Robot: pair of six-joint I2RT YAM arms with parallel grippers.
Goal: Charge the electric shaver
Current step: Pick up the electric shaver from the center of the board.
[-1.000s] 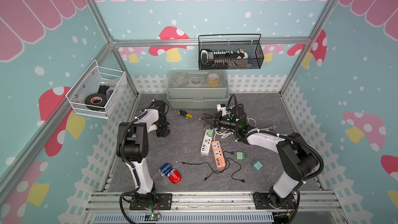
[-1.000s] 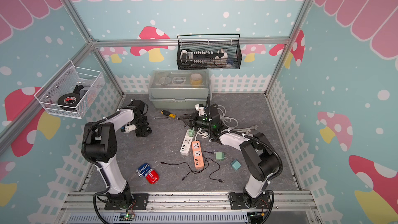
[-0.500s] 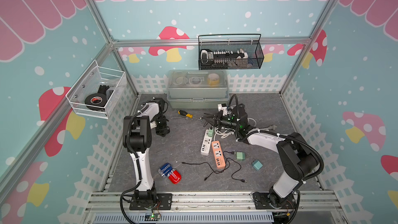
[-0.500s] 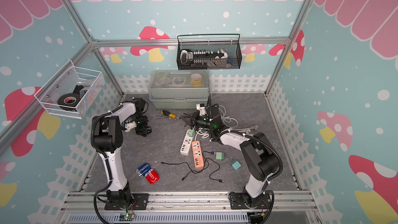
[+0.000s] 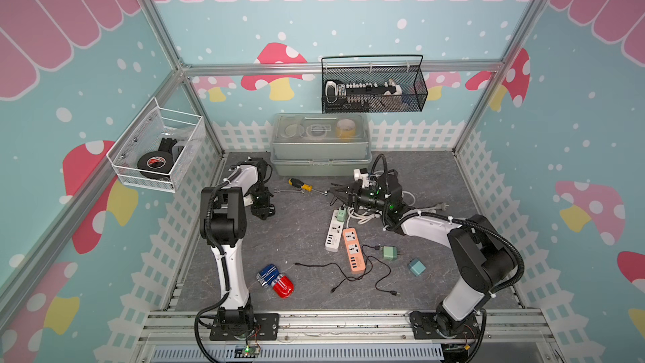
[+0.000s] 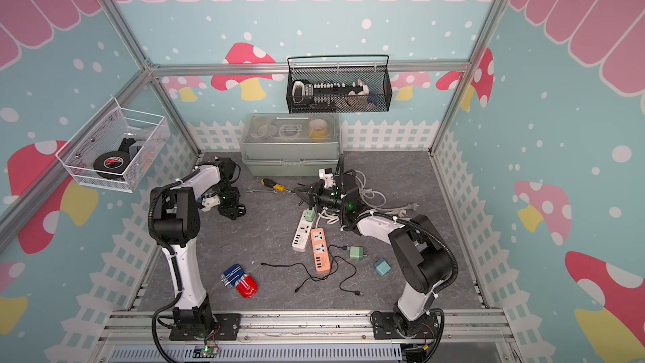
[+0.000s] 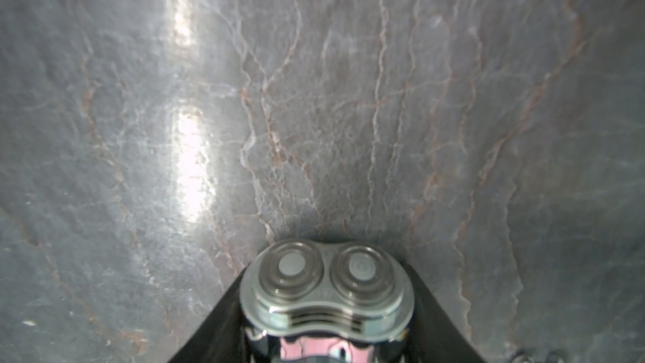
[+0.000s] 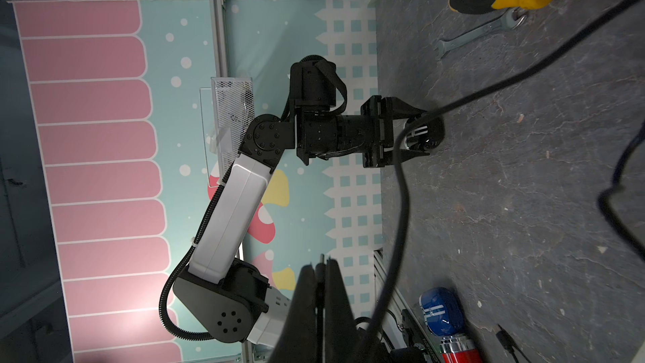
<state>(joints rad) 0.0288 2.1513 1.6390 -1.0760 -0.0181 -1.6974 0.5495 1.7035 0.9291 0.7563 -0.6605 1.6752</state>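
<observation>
- The electric shaver (image 7: 326, 284) is at the far left of the table (image 5: 300, 232). It stands upright, rotary heads up toward the wrist camera. In the right wrist view its base seems to rest on the grey surface.
- The left gripper (image 5: 262, 209) is down over the shaver with one finger on each side of the body. The fingers sit very close to it, but I cannot tell whether they press on it or leave a sliver of gap.
- The right gripper (image 8: 319, 267) has its fingers together on the tip of a black cable (image 8: 401, 204), and a small plug pokes out between them. It sits mid-table toward the far side, well to the right of the shaver and pointing left at it.
- Done, as I judge it: the plug end of the cable is in hand and the left gripper is in place around the shaver.
- Not yet done: the plug and the shaver are well apart, and nothing is connected to the shaver. Its charging socket shows in no view, so I cannot tell which way it faces.
- The white power strip (image 5: 334, 232) and the orange power strip (image 5: 354, 251) lie side by side near the middle of the table. I cannot trace where the far end of the held cable goes, so the supply side may also be left to do.
- Overall I judge the task to be at an early-to-middle stage, with the joining of plug and shaver ahead.
</observation>
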